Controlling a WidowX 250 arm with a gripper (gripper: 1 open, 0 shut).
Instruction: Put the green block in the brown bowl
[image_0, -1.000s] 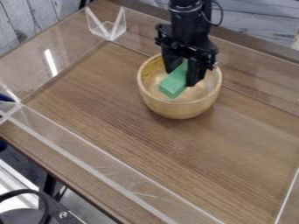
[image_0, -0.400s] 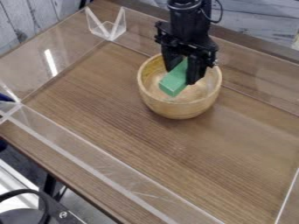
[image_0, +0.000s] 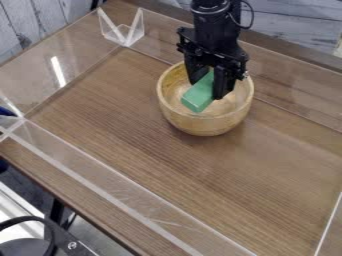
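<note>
A light tan wooden brown bowl (image_0: 174, 112) stands on the wood-grain table, right of centre toward the back. Inside it the mint-green block (image_0: 198, 97) sits tilted, its upper end between the black fingers of my gripper (image_0: 214, 80). The gripper points straight down over the bowl and is shut on the block. The block's lower end is down inside the bowl; whether it touches the bottom I cannot tell.
Low clear acrylic walls (image_0: 54, 150) fence the table on the left and front. A small clear stand (image_0: 123, 28) sits at the back left. The arm's black column (image_0: 214, 15) rises above the bowl.
</note>
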